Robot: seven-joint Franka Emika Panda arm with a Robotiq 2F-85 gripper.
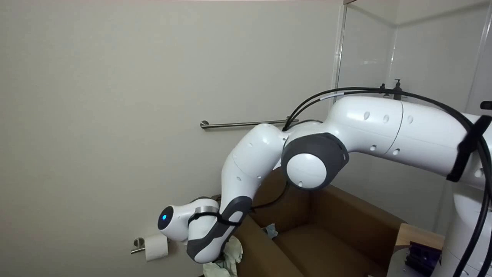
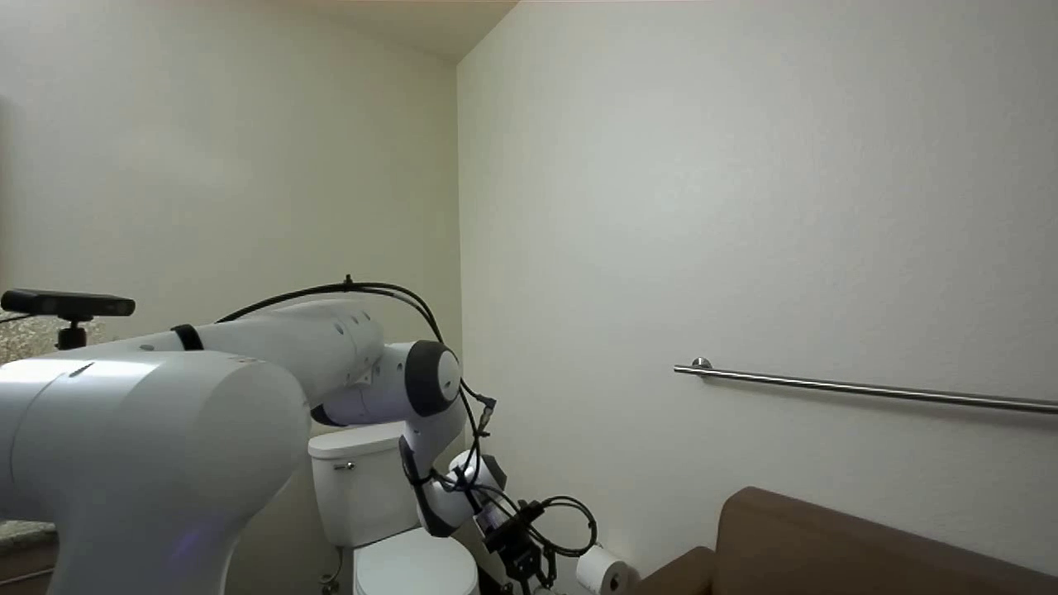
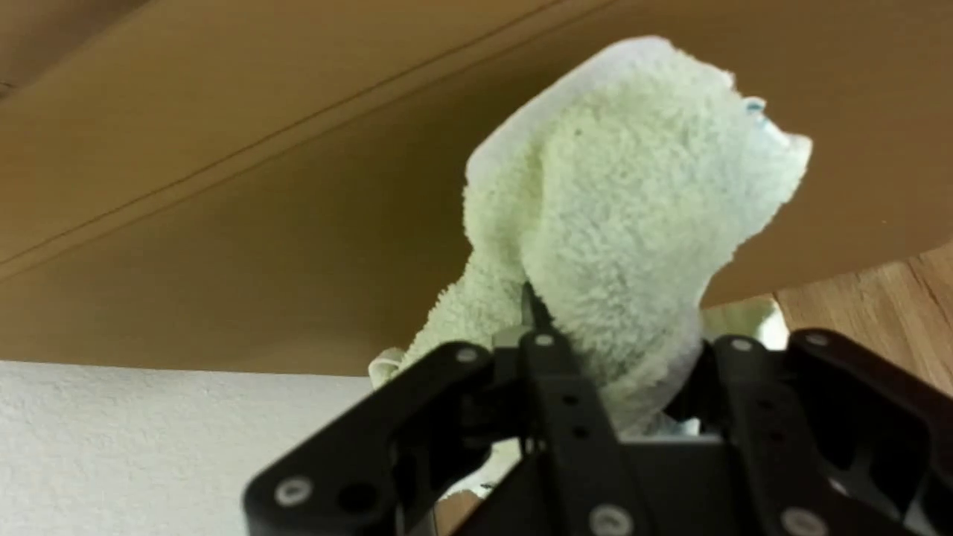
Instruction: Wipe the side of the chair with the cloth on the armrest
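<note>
The brown chair point(image 1: 265, 250) stands by the wall. Its side panel point(image 3: 298, 260) fills much of the wrist view, and part of the chair point(image 2: 826, 554) shows at the lower right of an exterior view. A pale green-white fluffy cloth point(image 3: 633, 186) is bunched between the fingers of my gripper point(image 3: 618, 350), which is shut on it. The cloth lies in front of the chair's side; I cannot tell if it touches. In an exterior view the cloth point(image 1: 232, 252) hangs beside the outer side of the armrest. There the gripper is mostly hidden by the arm.
A toilet paper roll point(image 1: 157, 247) hangs on the wall close to the wrist. A toilet point(image 2: 413, 562) stands behind the arm. A metal bar point(image 1: 246, 124) is on the wall above the chair. A small bluish cloth point(image 1: 271, 231) lies on the seat. Wooden floor point(image 3: 878, 320) shows below.
</note>
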